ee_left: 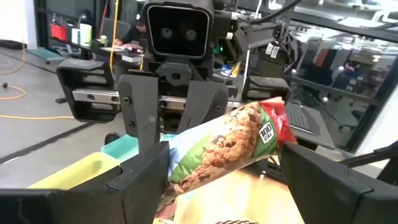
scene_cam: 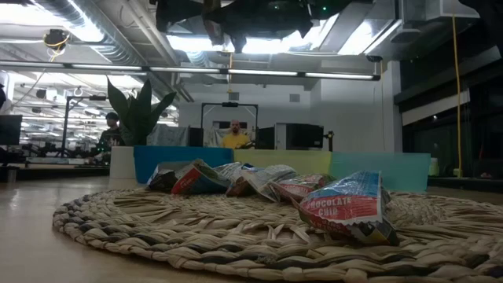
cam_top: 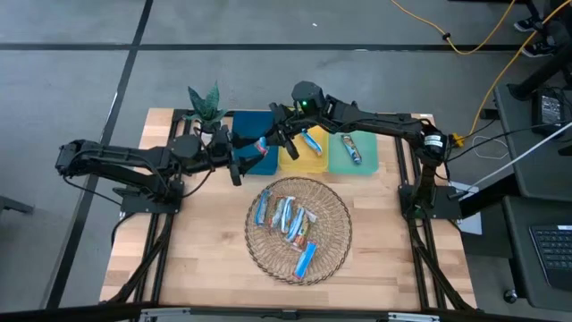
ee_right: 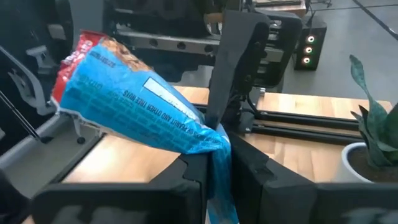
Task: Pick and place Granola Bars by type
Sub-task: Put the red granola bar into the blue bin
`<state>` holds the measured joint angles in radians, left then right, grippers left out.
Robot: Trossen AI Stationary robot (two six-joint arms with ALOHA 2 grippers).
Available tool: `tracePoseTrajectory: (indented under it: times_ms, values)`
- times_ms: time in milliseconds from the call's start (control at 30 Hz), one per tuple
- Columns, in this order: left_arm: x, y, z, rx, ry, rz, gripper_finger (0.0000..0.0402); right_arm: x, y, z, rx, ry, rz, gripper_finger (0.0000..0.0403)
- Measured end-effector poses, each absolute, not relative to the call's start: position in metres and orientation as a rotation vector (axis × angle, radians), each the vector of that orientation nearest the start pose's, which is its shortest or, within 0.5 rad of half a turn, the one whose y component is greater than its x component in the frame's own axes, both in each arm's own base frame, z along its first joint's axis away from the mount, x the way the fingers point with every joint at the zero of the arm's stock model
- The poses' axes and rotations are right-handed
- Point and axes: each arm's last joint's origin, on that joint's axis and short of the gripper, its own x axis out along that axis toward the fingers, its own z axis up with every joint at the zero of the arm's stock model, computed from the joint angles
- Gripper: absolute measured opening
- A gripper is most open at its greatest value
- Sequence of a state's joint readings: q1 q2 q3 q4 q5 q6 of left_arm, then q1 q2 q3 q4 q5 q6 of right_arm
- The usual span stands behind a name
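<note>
Bar handoff happens above the blue tray (cam_top: 253, 125): the right end effector (ee_right: 211, 163) clamps one end of a granola bar (ee_right: 134, 102), while the left end effector (ee_left: 217, 180) stands wide around its other end, fingers apart from the wrapper. Just beside them lie the yellow tray (cam_top: 304, 154) and green tray (cam_top: 366, 156), each holding a bar. Nearer, the wicker basket (cam_top: 332, 255) holds more granola bars (cam_top: 286, 217). A potted plant (cam_top: 206, 105) stands behind the left end effector on the surface (cam_top: 206, 250).

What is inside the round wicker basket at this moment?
The basket holds several wrapped granola bars, mostly blue and silver, piled near its middle, and one more bar lies apart near the rim. Whether other bars lie under the pile cannot be seen.
</note>
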<state>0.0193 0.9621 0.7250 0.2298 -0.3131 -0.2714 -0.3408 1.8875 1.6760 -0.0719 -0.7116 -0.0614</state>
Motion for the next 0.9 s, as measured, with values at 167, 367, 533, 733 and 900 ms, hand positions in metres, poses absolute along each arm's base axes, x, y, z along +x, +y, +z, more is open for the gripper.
tracePoseTrajectory:
  times_ms: [167, 367, 533, 733, 900]
  values:
    - [0.2163, 0.0133, 0.3202, -0.262, -0.037, 0.338, 0.0262, 0.4217, -0.1288, 0.3383, 0.122, 0.224, 0.402, 0.0053]
    - [0.2161, 0.0157, 0.3192, -0.243, -0.027, 0.353, 0.0191, 0.4227, -0.1252, 0.3386, 0.135, 0.224, 0.418, 0.0053]
    - [0.2161, 0.0157, 0.3190, -0.211, -0.021, 0.356, 0.0111, 0.4238, -0.1213, 0.3392, 0.132, 0.218, 0.436, 0.0053]
    - [0.2160, 0.0160, 0.3193, -0.194, -0.024, 0.360, 0.0021, 0.4236, -0.1209, 0.3395, 0.137, 0.219, 0.443, 0.0053]
    - [0.2163, 0.0158, 0.3211, -0.195, -0.044, 0.350, 0.0017, 0.4231, -0.1206, 0.3396, 0.149, 0.221, 0.463, 0.0053]
